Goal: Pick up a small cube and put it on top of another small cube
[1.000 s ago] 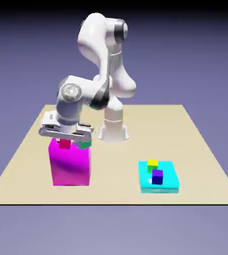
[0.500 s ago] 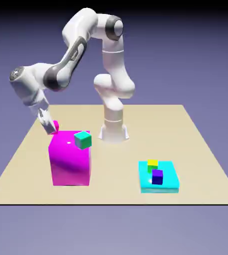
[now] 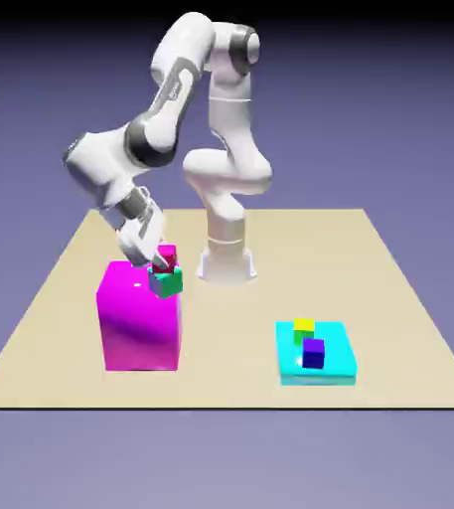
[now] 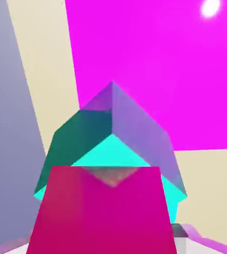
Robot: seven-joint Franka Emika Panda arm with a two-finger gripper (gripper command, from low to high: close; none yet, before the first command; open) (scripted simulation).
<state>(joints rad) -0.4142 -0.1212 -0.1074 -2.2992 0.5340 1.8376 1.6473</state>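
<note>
The tiny red cube point(image 3: 168, 255) rests on the teal-green cube point(image 3: 168, 283), which sits at the near right corner of the big magenta block point(image 3: 139, 323). My gripper point(image 3: 160, 261) reaches down from the exterior view's left, its jaws closed on the red cube. In the hand view the red cube point(image 4: 103, 213) fills the bottom. The teal cube point(image 4: 85, 134) with its cyan face shows corner-on behind it, and the magenta block point(image 4: 160, 64) lies beyond. One grey fingertip point(image 4: 187, 232) shows just beside the red cube's right edge; the other is hidden.
A flat cyan slab point(image 3: 320, 370) lies at the exterior view's right front, carrying a yellow cube point(image 3: 304, 326) and a purple cube point(image 3: 314, 352). The robot's base point(image 3: 226, 260) stands behind and to the right of the magenta block. The tan table point(image 3: 389, 298) ends close in front of both.
The arm swung back from the magenta block's left edge to its right corner, carrying the red cube. The red cube now sits on the teal cube and is still in the jaws.
</note>
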